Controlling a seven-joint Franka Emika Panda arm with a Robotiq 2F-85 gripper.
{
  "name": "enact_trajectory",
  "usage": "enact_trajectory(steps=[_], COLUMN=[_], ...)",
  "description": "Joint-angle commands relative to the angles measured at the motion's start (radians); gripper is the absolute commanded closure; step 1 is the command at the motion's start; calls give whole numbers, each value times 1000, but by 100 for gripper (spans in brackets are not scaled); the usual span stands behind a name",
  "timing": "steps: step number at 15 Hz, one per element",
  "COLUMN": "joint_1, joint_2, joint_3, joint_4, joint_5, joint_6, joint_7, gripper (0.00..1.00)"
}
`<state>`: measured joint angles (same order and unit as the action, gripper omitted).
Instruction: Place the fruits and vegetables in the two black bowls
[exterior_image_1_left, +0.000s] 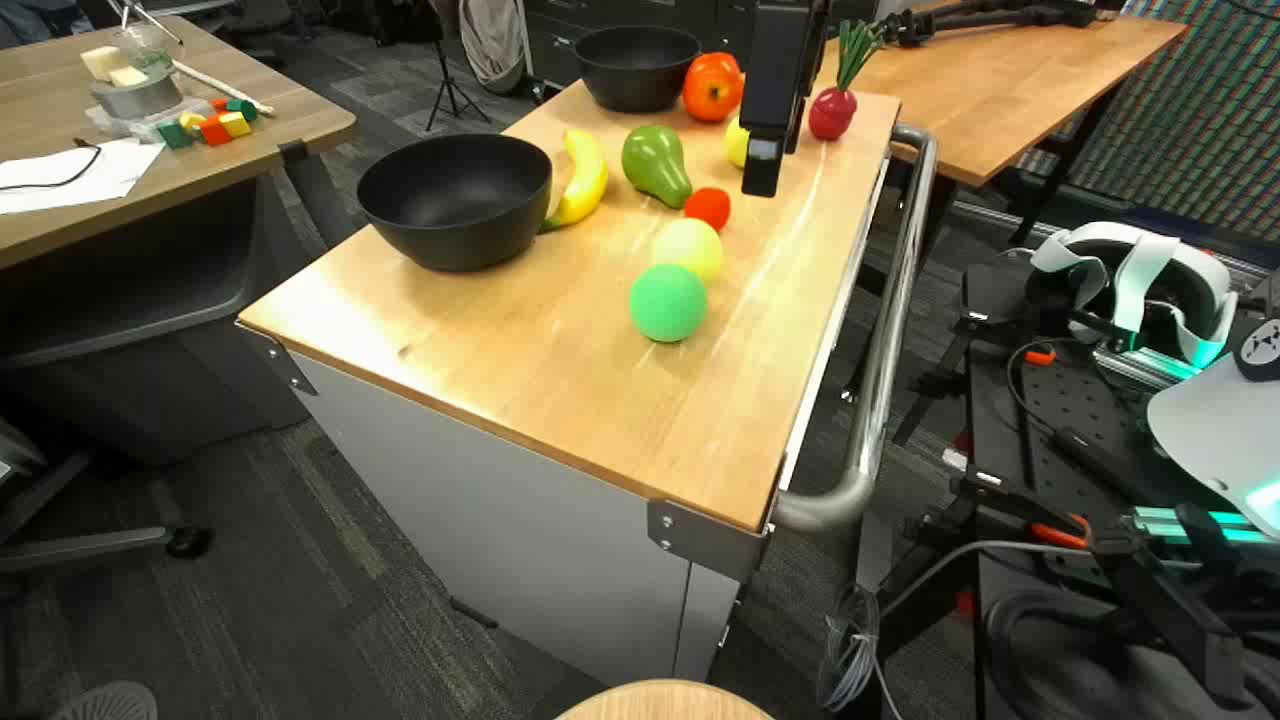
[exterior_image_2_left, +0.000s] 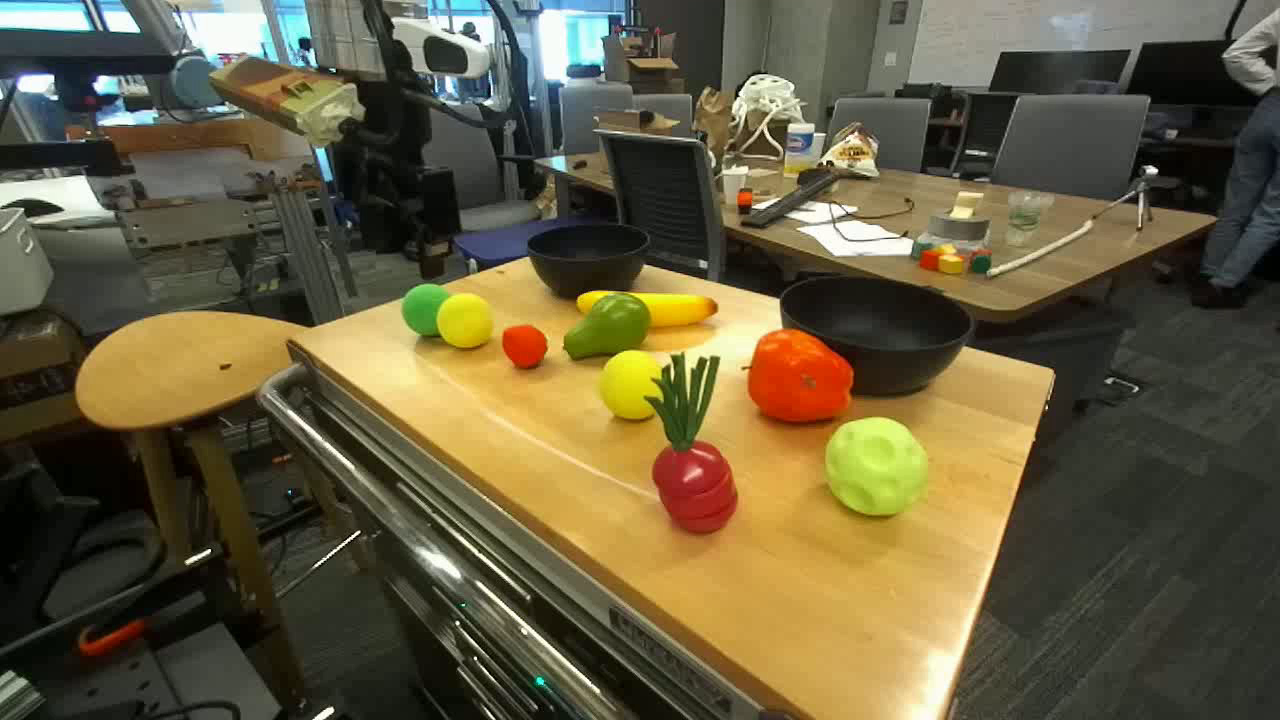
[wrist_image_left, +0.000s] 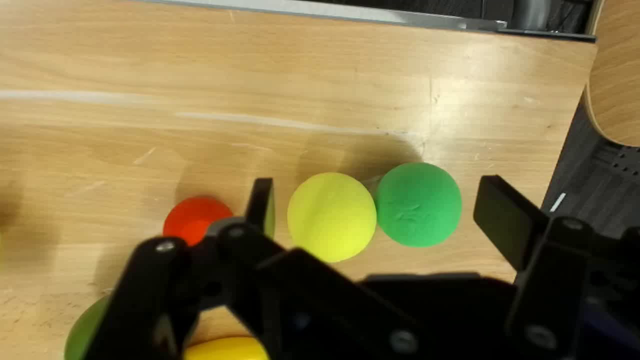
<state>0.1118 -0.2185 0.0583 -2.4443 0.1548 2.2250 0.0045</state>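
The green pear (exterior_image_1_left: 655, 165) lies on the table top (exterior_image_1_left: 560, 390). Near it sits the small red round (wrist_image_left: 196, 217), and farther out that way come the yellow ball (wrist_image_left: 332, 217) and then the green ball (wrist_image_left: 419, 205). The gripper (wrist_image_left: 376, 202) hangs over these two balls, past the pear's red neighbour; its jaws stand wide apart and hold nothing, and in the wrist view both balls show between them. The yellow banana (exterior_image_1_left: 587, 180) is just beside the pear, on the side toward one black bowl (exterior_image_1_left: 455, 235). The other way from the pear a second yellow ball (exterior_image_2_left: 628, 386) is near, and well apart from the pear are the orange-red pepper (exterior_image_2_left: 800, 376), the red beet with green leaves (exterior_image_2_left: 695, 485), the bumpy light green ball (exterior_image_2_left: 877, 467) and the other black bowl (exterior_image_1_left: 630, 85). I guess neither the green ball nor the yellow ball beside it is next to pick up. Both look light and a little soft, like foam, so a small squeeze round the fat middle should do. They seem to touch, so a bump could make one roll; it may help to turn and pinch across their row, not along it. The pear looks hard and shiny and might slip, so its fat part seems best. The beet looks safest by its round body, as the leaves may bend.
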Motion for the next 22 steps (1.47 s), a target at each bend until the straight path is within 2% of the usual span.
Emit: enact_trajectory(steps=[1, 17, 18, 22], joint_1=[-6, -6, -21, -86], joint_2=[-1, -2, -57, -135], joint_3=[6, 6, 2, -84], joint_4=[5, 16, -1, 49], joint_5=[1, 1, -28, -21], joint_6=[-2, -2, 61, 116], joint_7=[-1, -1, 10, -63], gripper=[0, 0, 0, 0])
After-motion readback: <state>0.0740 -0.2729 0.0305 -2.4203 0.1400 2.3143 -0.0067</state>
